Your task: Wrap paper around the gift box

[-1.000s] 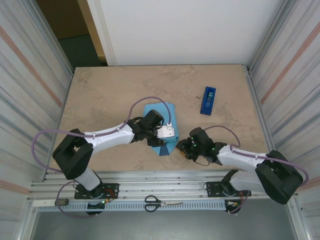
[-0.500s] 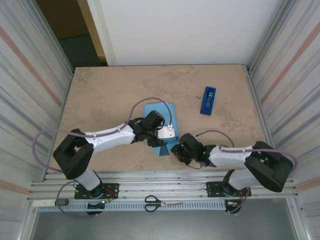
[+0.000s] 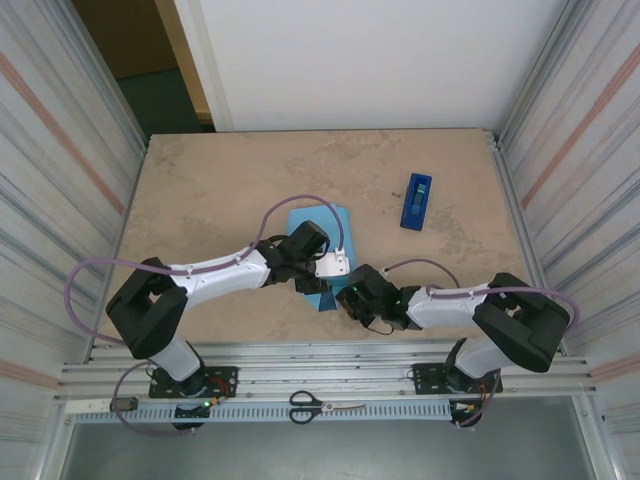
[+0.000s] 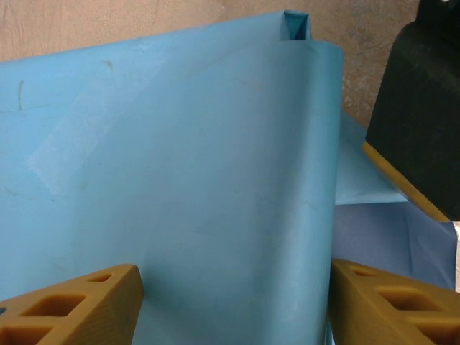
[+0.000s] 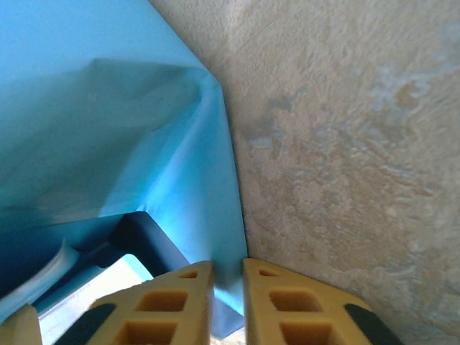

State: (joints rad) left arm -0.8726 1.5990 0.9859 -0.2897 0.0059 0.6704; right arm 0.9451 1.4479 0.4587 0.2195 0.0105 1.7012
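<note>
Between the jaws of the left gripper [image 4: 235,272], which stand wide apart, we see the paper [image 4: 201,194]. Its sky-blue face is turned to the wrist camera and runs on ahead of the fingertips to a folded edge, with a small tucked corner at the far right. We cannot tell whether either finger touches the sheet. Ahead and to the left of these jaws a strip of clear tape [image 4: 75,140] lies slantwise on the paper. Right of the right-hand finger the sheet drops at a straight fold to a lower, darker blue flap. Above that flap stands a black block [image 4: 424,100] with a yellow lower edge.

From above, the paper forms a longish parcel on the table [image 3: 200,190], under the left gripper. Its long axis runs from the near table edge toward the far wall, the wider end pointing away from the arm bases and the narrower end toward them.

The right gripper [image 5: 228,267] is at that near end. Its jaws are almost together, leaving a thin slit. A tapering corner of sky-blue paper runs into the slit, and we cannot tell whether they pinch it. Left of these jaws is folded paper, and right of them is bare table. A blue tape dispenser [image 3: 417,200] lies well apart from both grippers, beyond the right one.
</note>
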